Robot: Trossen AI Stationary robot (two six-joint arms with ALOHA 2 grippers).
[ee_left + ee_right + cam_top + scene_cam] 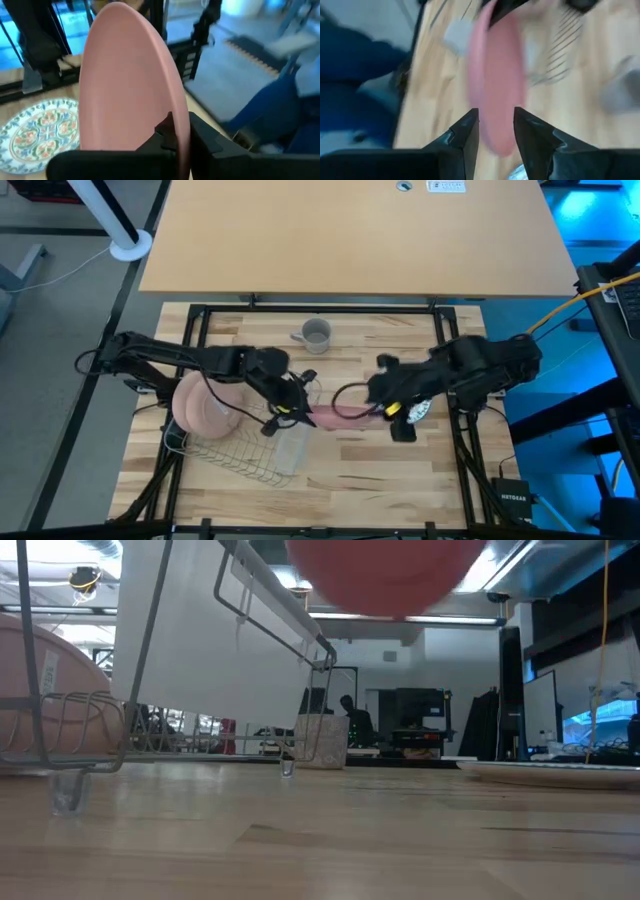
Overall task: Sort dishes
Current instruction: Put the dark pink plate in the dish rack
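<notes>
**Pink plate held on edge between the two arms**

The desk (380, 460) is pale butcher-block wood in long glued strips, framed by black rails. On its left side lies a wire rack (240, 450) of thin bent metal rods, with a salmon-pink plate (205, 405) standing in it, smooth and matte.

Both dark arms meet near the middle of the desk. The left gripper (290, 405) has its fingers clamped on the rim of a second pink plate (130, 80), which it holds edge-up above the wood; from the left wrist view the plate reads as a plain, round, glossless disc. The right gripper (496, 131) faces that same plate edge-on, fingers spread apart, the plate's rim just beyond the gap between them and not pinched.

A patterned plate (40, 127), white with green-blue and orange floral motifs, lies flat on the desk beneath the right arm. A grey mug (315, 333) stands at the back of the desk.

No writing on these things is legible.
</notes>
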